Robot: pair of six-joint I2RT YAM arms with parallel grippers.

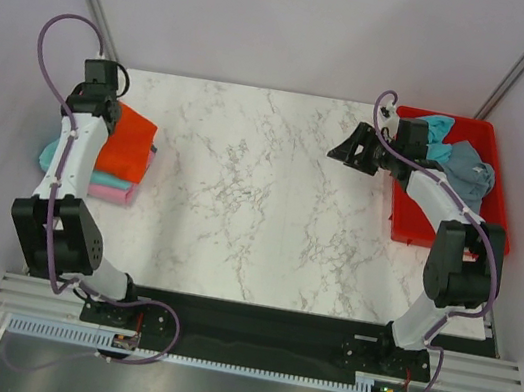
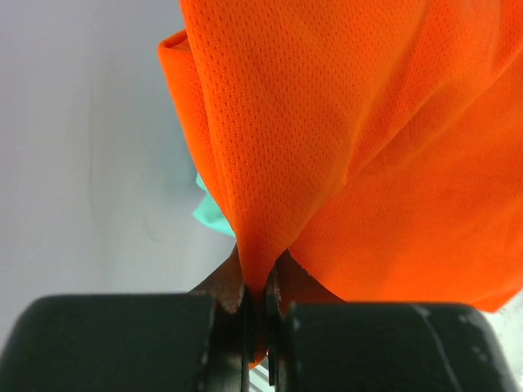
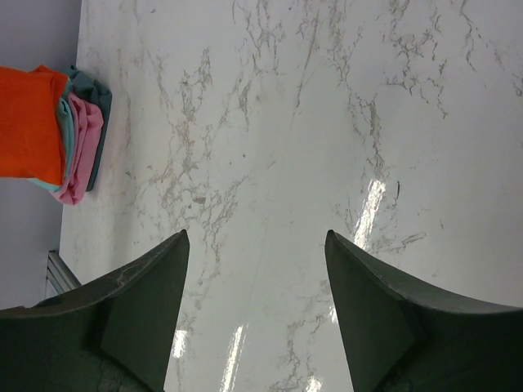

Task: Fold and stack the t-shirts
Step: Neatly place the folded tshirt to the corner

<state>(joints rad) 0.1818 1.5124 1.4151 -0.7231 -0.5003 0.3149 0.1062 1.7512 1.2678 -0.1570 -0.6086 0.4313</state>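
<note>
Orange t-shirt (image 2: 351,147) hangs pinched in the left claw (image 2: 257,306).

Found a white, grey-veined marble-look table (image 1: 258,216) boxed in by plain pale lilac walls (image 1: 293,19); noted glare patches on its glossy top, metal rails (image 1: 484,375) along near edge.

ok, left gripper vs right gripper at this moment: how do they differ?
1. The left gripper is shut on a fold of the orange t-shirt. The right gripper is open and holds nothing.
2. The left gripper is at the stack of folded t-shirts by the table's left edge. The right gripper is over bare marble table beside the red tray.

Shared: both are dark, two-finger grippers.
</note>
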